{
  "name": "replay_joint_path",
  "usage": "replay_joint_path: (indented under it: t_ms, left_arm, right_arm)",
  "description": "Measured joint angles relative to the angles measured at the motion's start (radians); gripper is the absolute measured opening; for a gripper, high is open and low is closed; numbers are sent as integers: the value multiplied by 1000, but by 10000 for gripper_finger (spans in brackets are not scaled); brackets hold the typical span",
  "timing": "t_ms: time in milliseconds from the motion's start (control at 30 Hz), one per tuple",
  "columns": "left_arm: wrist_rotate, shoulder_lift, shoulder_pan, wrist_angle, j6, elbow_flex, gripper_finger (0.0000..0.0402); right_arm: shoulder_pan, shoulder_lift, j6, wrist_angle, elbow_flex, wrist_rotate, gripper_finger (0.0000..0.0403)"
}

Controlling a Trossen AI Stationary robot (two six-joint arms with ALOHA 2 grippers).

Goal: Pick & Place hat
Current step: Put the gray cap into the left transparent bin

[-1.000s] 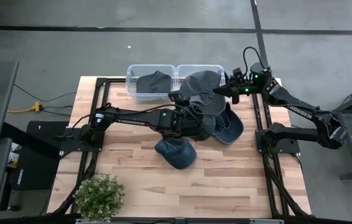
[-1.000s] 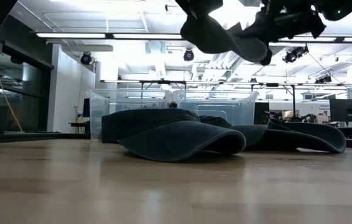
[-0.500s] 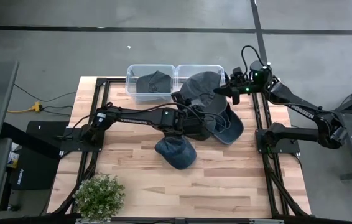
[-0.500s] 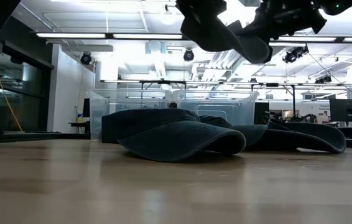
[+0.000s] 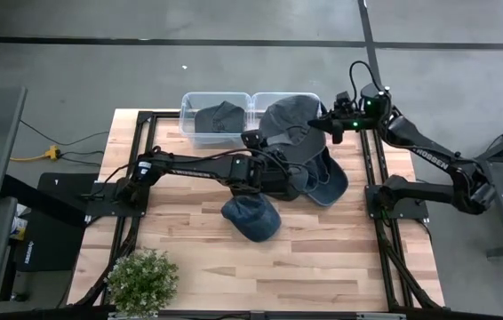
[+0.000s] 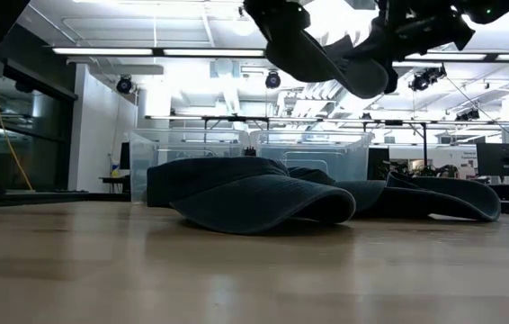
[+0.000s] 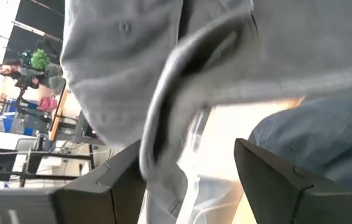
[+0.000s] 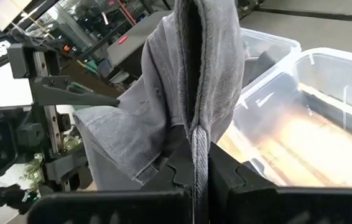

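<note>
Your right pincer (image 8: 194, 171) was clamped on the grey hat (image 5: 289, 123), which hung limp and folded above the clear bins (image 5: 219, 100). Your left pincer (image 7: 188, 165) stood open beside it.

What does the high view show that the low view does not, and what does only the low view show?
Only the high view shows a hat inside the left bin, the potted plant, and which arm is which: the right gripper shut on the raised hat over the right bin, the left gripper open beside it.

Only the low view shows the gap between the raised hat and the hats on the table, and the room behind.

Both show the raised hat and the wooden table.
</note>
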Motion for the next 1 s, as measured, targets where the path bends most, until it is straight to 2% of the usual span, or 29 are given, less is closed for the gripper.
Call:
replay_joint_path:
  t_ms: [267, 333, 400, 533, 733, 933, 1000]
  left_arm:
    - [-76, 0, 0, -168, -168, 0, 228]
    - [-93, 0, 3, -251, -276, 0, 227]
    - [-92, -14, 7, -351, -448, -2, 227]
    - [-74, -55, 33, -343, -604, -15, 227]
    - [-55, -87, 111, -342, -735, -16, 227]
    - [-62, -126, 226, -332, -821, -14, 227]
    - [-64, -134, 260, -273, -825, -13, 227]
  right_arm:
    - [-27, 0, 0, 0, 0, 5, 6]
    - [-31, 0, 0, 0, 0, 11, 6]
    - [-39, 1, 2, 1, -1, 15, 6]
    - [-57, 13, 28, 43, -1, 21, 6]
    - [-82, 64, 118, 161, -1, 71, 6]
    - [-82, 152, 229, 344, -1, 206, 6]
    - [-83, 189, 281, 411, -1, 259, 6]
